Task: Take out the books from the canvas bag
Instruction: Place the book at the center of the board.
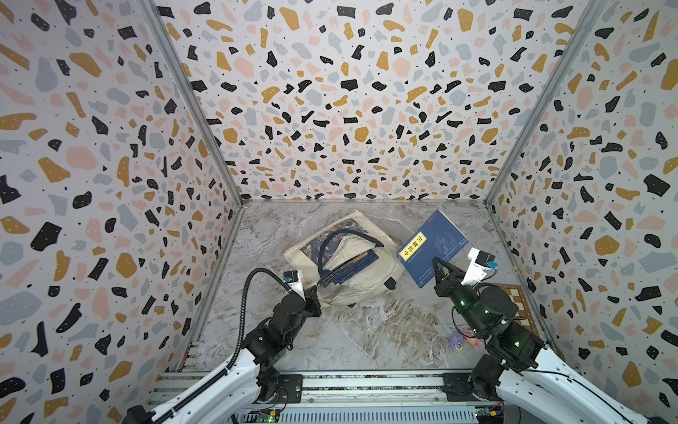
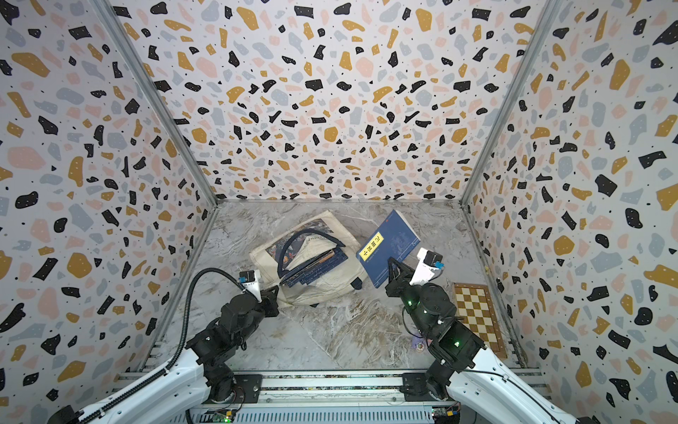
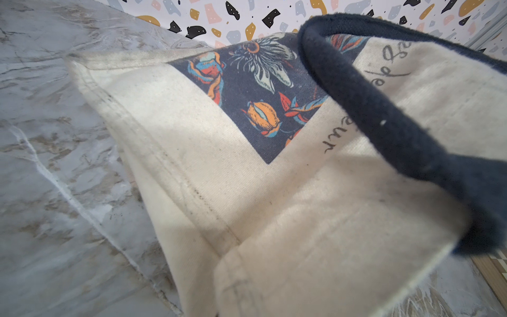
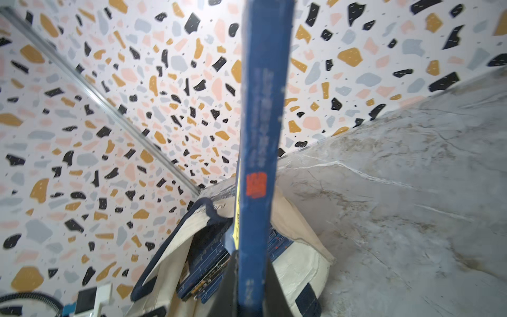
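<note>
One book [image 1: 433, 246] out: my right gripper [image 1: 438, 262] pinches its edge, tilted up just beside the bag [image 1: 367, 290]. Several more books [image 1: 348, 270] sit in the bag's mouth. My left gripper [image 1: 313, 293] is pressed together on the bag's near corner.

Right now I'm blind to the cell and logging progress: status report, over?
Left gripper shut on cream canvas bag edge. Right gripper shut on navy yellow-labelled book, clear of bag. More navy books inside. Navy strap handle arcs over them.
</note>
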Controlling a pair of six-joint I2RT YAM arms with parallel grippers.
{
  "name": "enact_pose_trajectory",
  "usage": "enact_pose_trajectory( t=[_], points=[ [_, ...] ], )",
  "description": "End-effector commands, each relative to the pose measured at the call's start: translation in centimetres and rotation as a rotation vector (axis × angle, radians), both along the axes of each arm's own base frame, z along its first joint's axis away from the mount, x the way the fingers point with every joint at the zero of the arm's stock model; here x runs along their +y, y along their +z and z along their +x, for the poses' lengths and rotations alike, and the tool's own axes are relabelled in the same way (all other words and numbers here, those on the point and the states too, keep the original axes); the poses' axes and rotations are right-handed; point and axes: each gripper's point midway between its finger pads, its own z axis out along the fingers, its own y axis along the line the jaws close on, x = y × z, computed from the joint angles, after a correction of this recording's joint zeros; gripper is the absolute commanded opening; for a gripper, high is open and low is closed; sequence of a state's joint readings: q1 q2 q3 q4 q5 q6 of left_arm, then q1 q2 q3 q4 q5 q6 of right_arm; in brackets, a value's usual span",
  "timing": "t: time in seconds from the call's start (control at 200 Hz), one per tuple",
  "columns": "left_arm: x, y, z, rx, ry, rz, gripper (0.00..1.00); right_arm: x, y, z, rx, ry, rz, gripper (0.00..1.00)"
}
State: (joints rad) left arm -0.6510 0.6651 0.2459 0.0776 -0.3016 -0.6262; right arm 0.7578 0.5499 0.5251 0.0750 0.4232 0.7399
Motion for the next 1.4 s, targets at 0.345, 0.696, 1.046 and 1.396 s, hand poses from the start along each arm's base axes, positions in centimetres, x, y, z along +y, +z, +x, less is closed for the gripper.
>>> enact_pose_trajectory(
  t=[0.345,0.696,1.046,1.396],
  points=[
    [0.8,1.0,0.5,-0.017,0.053,0.005,0.0,-6.7,-5.8,5.1,0.237,-0.26,0.275,0.0],
    [0.8,1.1,0.5,-0.02,0.053,0.005,0.0,-8.1,-13.2,7.2,0.391,-0.394,0.45,0.0],
    [0.7,0.9,0.5,-0.014,0.05,0.008,0.0,-9.3,-19.3,7.7,0.512,-0.559,0.588,0.0],
    [0.7,1.0,0.6,-0.017,0.053,0.011,0.0,-9.3,-22.1,9.7,0.586,-0.66,0.658,0.0]
  ],
)
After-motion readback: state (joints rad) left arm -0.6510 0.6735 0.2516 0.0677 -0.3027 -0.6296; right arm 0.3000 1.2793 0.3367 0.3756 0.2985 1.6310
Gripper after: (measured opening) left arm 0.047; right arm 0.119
